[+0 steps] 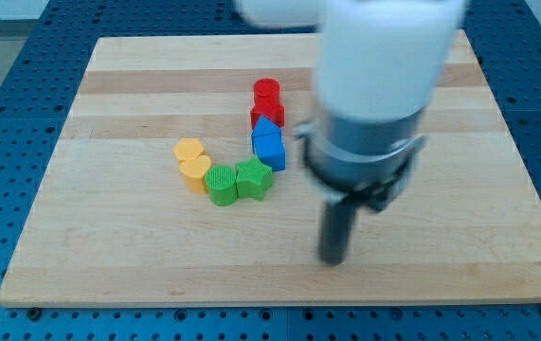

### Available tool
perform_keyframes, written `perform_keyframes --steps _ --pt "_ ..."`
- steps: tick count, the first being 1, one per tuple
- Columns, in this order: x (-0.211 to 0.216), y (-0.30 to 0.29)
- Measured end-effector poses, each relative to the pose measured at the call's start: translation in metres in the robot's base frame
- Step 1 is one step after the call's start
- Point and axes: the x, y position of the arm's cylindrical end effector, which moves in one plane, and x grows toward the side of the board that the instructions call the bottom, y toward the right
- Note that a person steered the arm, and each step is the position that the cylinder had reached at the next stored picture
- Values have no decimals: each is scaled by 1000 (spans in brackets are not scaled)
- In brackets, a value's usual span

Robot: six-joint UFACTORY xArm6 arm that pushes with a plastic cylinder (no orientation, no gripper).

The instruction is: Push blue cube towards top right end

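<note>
While the arm's white and grey body blurs across the view's upper right, its dark rod hangs down with my tip (333, 260) near the wooden board (109, 246), to the view's lower right of the block cluster and clear of every block. No pincer exists on this arm: it ends in the plain rod, so nothing spreads or pinches.

Taking the blue blocks as the landmark, there are two of them in the cluster's middle, pressed together. The upper blue block (265, 127) shows a peaked top, and the lower blue block (271, 151) sits just below it; which of them is a true cube I cannot tell. My tip stands well apart from the lower one, down and to the view's right.

Touching the upper blue block from above is a red block (267, 115), with a red cylinder (266, 92) just above that. To the lower blue block's lower left lies a green star-shaped block (254, 179), and beside it a green ribbed round block (221, 183). Farther to the view's left are two yellow blocks, a hexagonal one above a heart-shaped one, touching.

Around the board runs a blue perforated table (5, 104).
</note>
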Motion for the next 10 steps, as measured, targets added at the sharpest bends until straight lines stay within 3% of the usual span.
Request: perform_keyframes --steps 1,3,4,10 --pt "6 -91" --pt "-105 -238" --pt "-128 -233" --pt "-141 0"
